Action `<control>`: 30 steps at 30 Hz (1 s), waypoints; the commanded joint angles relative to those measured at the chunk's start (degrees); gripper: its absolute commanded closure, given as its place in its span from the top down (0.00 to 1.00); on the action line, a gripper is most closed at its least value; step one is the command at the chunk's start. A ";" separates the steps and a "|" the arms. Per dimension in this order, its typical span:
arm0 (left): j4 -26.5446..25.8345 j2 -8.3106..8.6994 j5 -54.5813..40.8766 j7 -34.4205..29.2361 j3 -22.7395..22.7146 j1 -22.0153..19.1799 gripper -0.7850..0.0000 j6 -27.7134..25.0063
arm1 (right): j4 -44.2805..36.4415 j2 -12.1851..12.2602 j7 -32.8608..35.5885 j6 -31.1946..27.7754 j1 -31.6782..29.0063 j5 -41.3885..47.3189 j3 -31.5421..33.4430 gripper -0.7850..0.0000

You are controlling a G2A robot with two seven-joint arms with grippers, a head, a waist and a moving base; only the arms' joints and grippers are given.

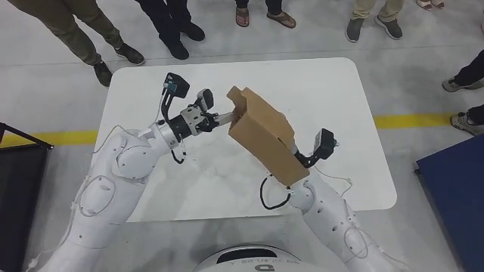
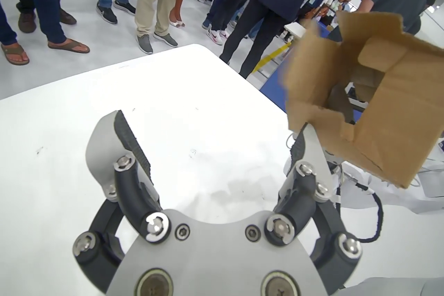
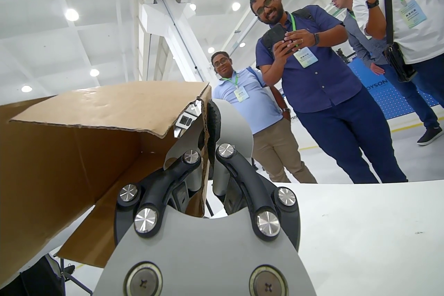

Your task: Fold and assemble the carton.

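Observation:
A brown cardboard carton [image 1: 263, 132] is held tilted above the white table [image 1: 333, 91], its open end with loose flaps toward the table's left. My right gripper [image 3: 207, 118] is shut on one wall of the carton [image 3: 69, 151] at its near end; it is hidden under the box in the top view. My left gripper [image 2: 215, 134] is open just left of the carton [image 2: 374, 110], and one fingertip [image 2: 303, 137] sits against a lower flap edge. From above, the left gripper [image 1: 218, 115] is right beside the carton's open end.
Several people stand around the table's far side and right. A dark blue panel [image 1: 454, 196] lies on the floor at right and a black frame [image 1: 19, 189] at left. A yellow line [image 1: 412, 121] crosses the floor. Bare tabletop lies at the far right.

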 commanded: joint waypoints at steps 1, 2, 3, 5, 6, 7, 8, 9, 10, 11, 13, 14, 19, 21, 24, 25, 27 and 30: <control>0.16 -0.15 0.15 -0.40 0.81 -0.92 1.00 0.18 | 0.15 -0.06 0.15 0.07 0.04 0.02 -0.05 0.00; 0.29 -0.19 0.56 -0.68 1.06 -1.32 1.00 0.26 | 0.24 -0.08 0.14 0.06 0.06 0.02 -0.06 0.00; 0.37 -0.22 1.11 -0.91 1.27 -1.63 1.00 0.48 | 0.36 -0.11 0.13 0.15 0.04 0.09 -0.04 0.00; 0.61 -0.31 0.97 -0.92 1.62 -1.94 1.00 0.61 | 0.42 -0.15 0.18 0.13 0.04 -0.01 -0.05 0.00; 0.79 -0.32 1.48 -1.10 1.63 -2.15 1.00 0.85 | 0.48 -0.17 0.13 0.20 0.02 -0.03 0.00 0.00; 0.79 -0.33 1.73 -1.17 1.70 -2.28 1.00 1.01 | 0.50 -0.19 0.09 0.23 -0.01 -0.08 0.01 0.00; 0.82 -0.36 1.69 -1.08 1.74 -2.35 1.00 1.02 | 0.56 -0.20 0.08 0.20 -0.06 -0.08 0.02 0.00; 0.88 -0.35 2.13 -1.13 1.66 -2.46 1.00 1.11 | 0.60 -0.22 0.07 0.19 -0.08 -0.04 0.06 0.00; 0.77 -0.34 2.51 -1.03 1.55 -2.51 1.00 1.26 | 0.63 -0.24 0.04 0.19 -0.09 -0.02 0.09 0.00; 0.67 -0.35 2.03 -0.61 1.34 -2.41 1.00 1.15 | 0.70 -0.25 0.06 0.24 -0.09 -0.08 0.13 0.00; 0.48 -0.26 1.76 0.08 0.37 -2.04 1.00 1.28 | 0.92 -0.29 0.09 0.22 -0.02 0.09 0.23 0.00; 0.35 -0.18 1.52 0.38 -0.28 -1.73 1.00 1.28 | 1.04 -0.31 0.05 0.21 0.05 0.20 0.31 0.00; -0.62 0.39 3.14 0.74 -4.01 0.15 1.00 2.09 | 1.56 -0.40 -0.05 0.06 0.25 0.68 0.63 0.00; -1.29 0.56 3.11 1.39 -5.53 1.04 1.00 2.33 | 1.70 -0.43 -0.03 0.06 0.29 0.61 0.72 0.00; -3.01 0.82 2.77 3.41 -8.54 2.47 1.00 2.84 | 1.86 -0.49 -0.13 0.02 0.33 0.62 0.80 0.00; -4.11 0.89 2.06 4.36 -9.64 3.00 1.00 2.81 | 1.90 -0.51 -0.13 0.00 0.35 0.60 0.81 0.00; -6.84 1.02 0.80 5.61 -11.53 4.02 1.00 1.96 | 2.04 -0.57 -0.26 -0.10 0.38 0.68 0.82 0.00; -9.60 1.13 1.86 6.37 -13.27 4.60 1.00 3.48 | 2.40 -0.64 -0.26 0.09 0.48 0.32 0.81 0.00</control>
